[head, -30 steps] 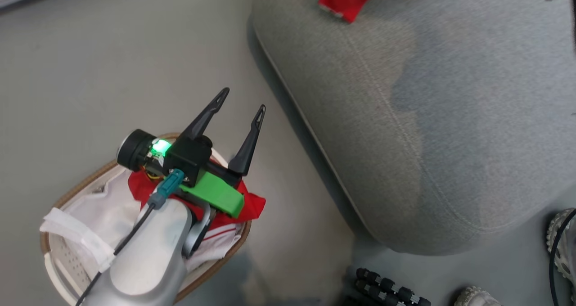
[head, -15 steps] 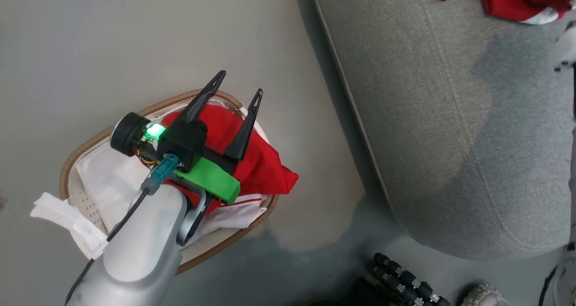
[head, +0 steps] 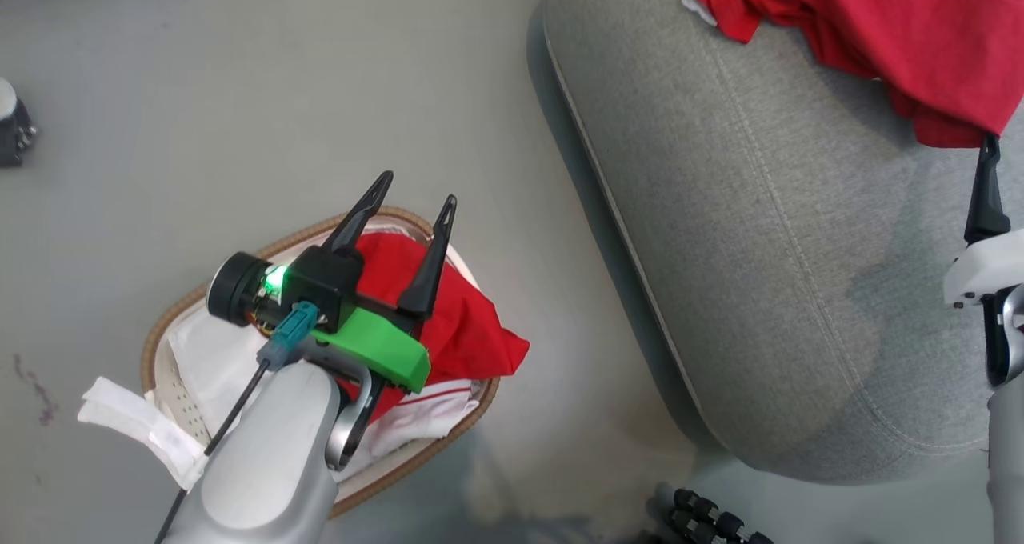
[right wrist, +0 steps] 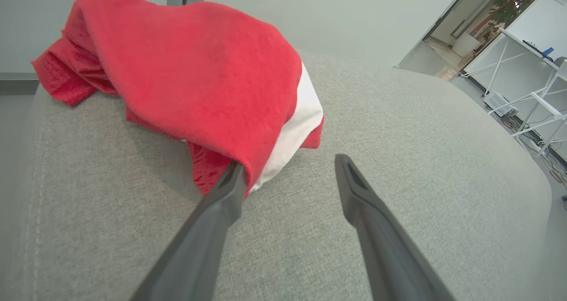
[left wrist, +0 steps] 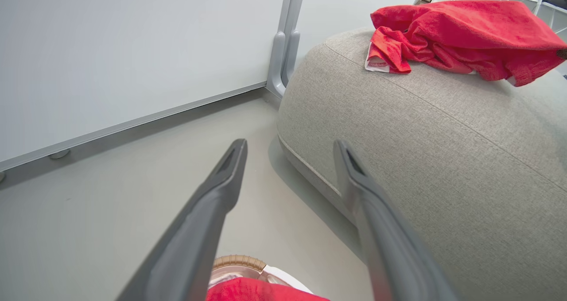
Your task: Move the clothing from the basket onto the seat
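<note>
The basket [head: 186,302] stands on the floor at the lower left, with a red garment [head: 468,328] and a white, red-striped one [head: 432,404] piled in it. My left gripper [head: 419,188] hovers open and empty above the pile, fingers pointing past the far rim [left wrist: 239,262]. The grey seat [head: 760,272] lies to the right. On its far part rests another red garment [head: 880,40], which has a white patch. My right gripper [right wrist: 290,163] is open just above the cushion; one fingertip [right wrist: 234,177] is at that garment's [right wrist: 199,71] near edge.
A white liner strip [head: 136,432] hangs over the basket's near left side. A small dark object [head: 12,132] sits on the floor at far left. A black ribbed part [head: 712,520] lies by the seat's near corner. A white wall panel with a post [left wrist: 283,48] stands behind.
The head camera has swung, shifting the whole picture. My left gripper stays open, now over the basket's pile. A right gripper finger has come into the head view by the red garment on the seat.
</note>
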Tool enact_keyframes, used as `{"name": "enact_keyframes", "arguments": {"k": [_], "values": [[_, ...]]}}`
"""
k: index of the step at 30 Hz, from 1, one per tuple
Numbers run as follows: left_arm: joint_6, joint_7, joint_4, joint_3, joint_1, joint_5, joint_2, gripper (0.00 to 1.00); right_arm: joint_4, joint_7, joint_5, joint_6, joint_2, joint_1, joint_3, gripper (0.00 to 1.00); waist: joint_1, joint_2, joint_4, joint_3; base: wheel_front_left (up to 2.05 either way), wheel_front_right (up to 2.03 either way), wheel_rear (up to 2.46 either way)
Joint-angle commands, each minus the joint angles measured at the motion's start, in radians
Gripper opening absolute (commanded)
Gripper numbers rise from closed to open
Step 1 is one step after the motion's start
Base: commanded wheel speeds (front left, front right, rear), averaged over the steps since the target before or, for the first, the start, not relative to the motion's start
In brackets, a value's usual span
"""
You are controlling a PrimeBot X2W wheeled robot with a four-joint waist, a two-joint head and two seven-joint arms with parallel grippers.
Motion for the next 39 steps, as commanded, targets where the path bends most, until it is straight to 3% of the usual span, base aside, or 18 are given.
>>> {"name": "enact_keyframes", "arguments": {"k": [1,12,25,39], "values": [[-0.002,0.0,0.004,0.013,0.023,0.011,-0.007,1.0,-0.026,-0.002,0.018,-0.002,0.013,0.026,0.0,1.0,-0.0001,-0.0001,0.0,-0.072,0.0,0.0,0.0],[-0.002,0.0,0.013,0.139,0.105,0.039,-0.058,1.0,-0.181,-0.002,0.094,-0.002,0.068,0.106,0.149,1.0,-0.0001,-0.0001,0.094,-0.179,0.0,0.0,0.0],[0.028,0.0,0.011,0.376,0.179,0.091,-0.103,1.0,-0.181,-0.002,0.17,-0.002,0.105,0.1,0.309,1.0,-0.0001,-0.0001,0.289,-0.275,0.0,0.0,0.0],[0.02,0.0,0.02,0.503,0.319,0.116,-0.111,1.0,-0.132,-0.002,0.204,-0.002,0.117,0.214,0.338,1.0,-0.0001,-0.0001,0.337,-0.395,0.0,0.0,0.0]]}}
